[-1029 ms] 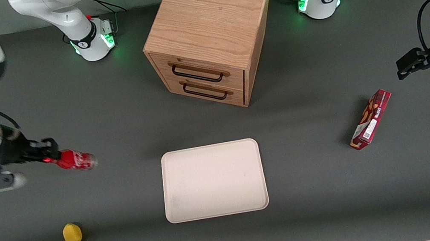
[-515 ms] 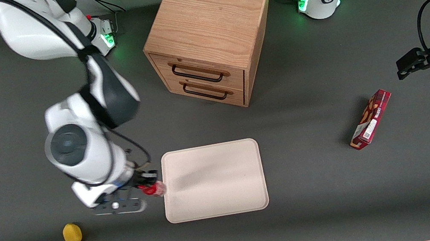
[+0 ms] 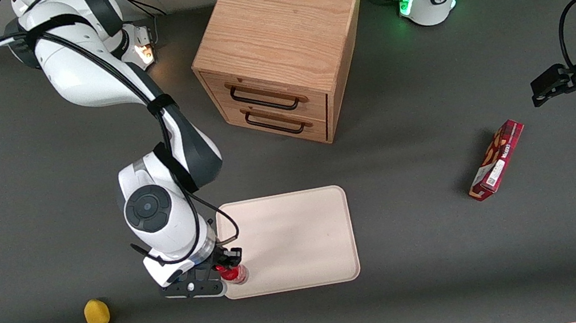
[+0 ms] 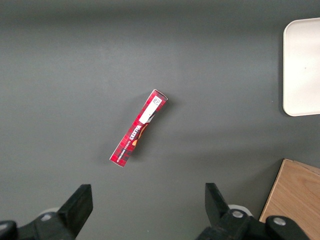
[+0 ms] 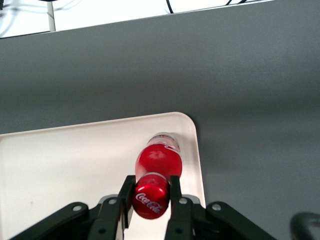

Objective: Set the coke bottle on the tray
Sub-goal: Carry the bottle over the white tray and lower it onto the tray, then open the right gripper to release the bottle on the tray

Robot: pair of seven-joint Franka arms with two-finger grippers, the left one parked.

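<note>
The small red coke bottle (image 3: 235,274) stands upright over the corner of the cream tray (image 3: 299,229) that is nearest the front camera and toward the working arm's end. My right gripper (image 3: 230,268) is shut on its red cap. In the right wrist view the cap (image 5: 150,196) sits squeezed between both fingers (image 5: 126,199), the gripper (image 5: 151,197) looks straight down on it, and the bottle's body (image 5: 159,161) is over the tray (image 5: 65,165) close to its rim. I cannot tell whether the bottle's base touches the tray.
A wooden two-drawer cabinet (image 3: 278,47) stands farther from the front camera than the tray. A yellow lemon-like ball (image 3: 96,313) lies toward the working arm's end. A red snack box (image 3: 496,159) lies toward the parked arm's end, also in the left wrist view (image 4: 139,128).
My right gripper has carried the bottle from the working arm's end of the table to the tray's edge, then onto the tray's near corner, turning it upright.
</note>
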